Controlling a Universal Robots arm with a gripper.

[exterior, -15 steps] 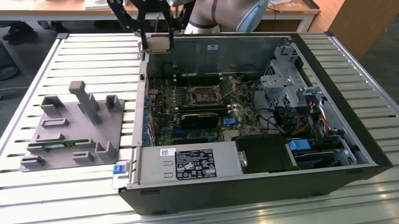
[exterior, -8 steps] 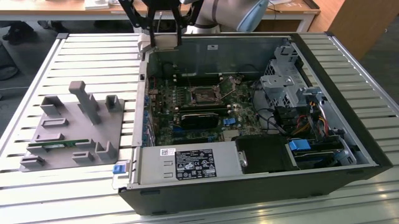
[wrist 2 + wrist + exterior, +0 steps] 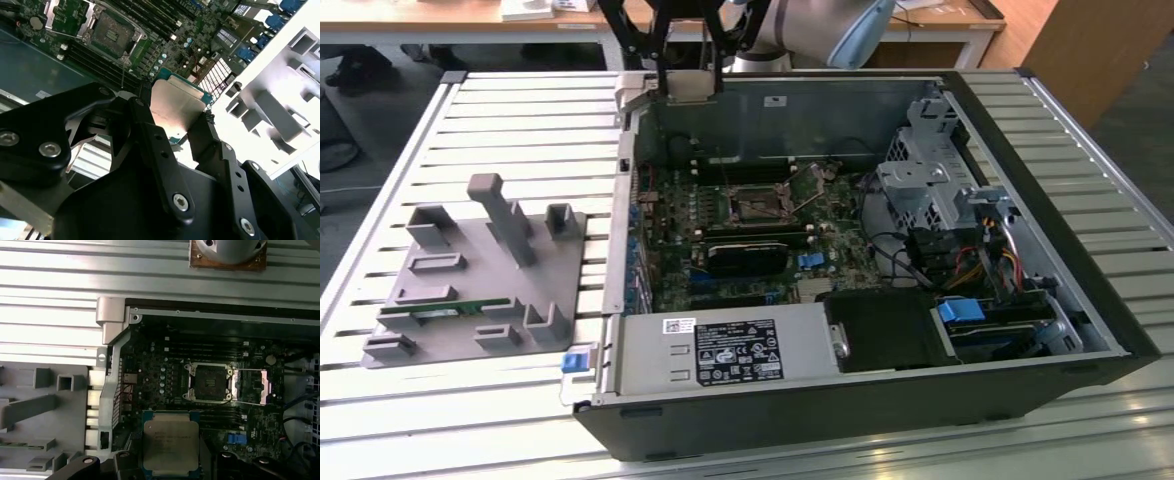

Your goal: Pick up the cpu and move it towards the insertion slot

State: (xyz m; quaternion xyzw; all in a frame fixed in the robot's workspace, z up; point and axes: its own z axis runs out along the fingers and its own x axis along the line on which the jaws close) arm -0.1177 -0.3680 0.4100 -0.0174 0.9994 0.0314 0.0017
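1. The hand (image 3: 182, 120) has the cpu (image 3: 180, 102) pinched between its two black fingers (image 3: 150, 135), silver top showing in both wrist views.
2. In the first wrist view the cpu (image 3: 170, 442) hangs over the green board, near the insertion slot (image 3: 207, 382) but not above it.
3. In the exterior view the hand (image 3: 691, 85) sits over the case's far wall, right of the grey fixture (image 3: 467, 280) on the surface (image 3: 520, 120).

cpu (image 3: 171, 440): shiny silver top, thin green rim, faint dark print on the metal
gripper (image 3: 175, 122): matte black links and fingers, silver screw heads
insertion slot (image 3: 209, 382): silvery frame, dark centre
circuit board (image 3: 678, 262): dark green, dotted with silver and black parts, blue connectors
computer case (image 3: 854, 420): black outer walls, grey metal inside
power supply (image 3: 720, 352): grey, white and black label
fixture plate (image 3: 474, 275): plain grey
table (image 3: 520, 120): silvery, ribbed in parallel stripes
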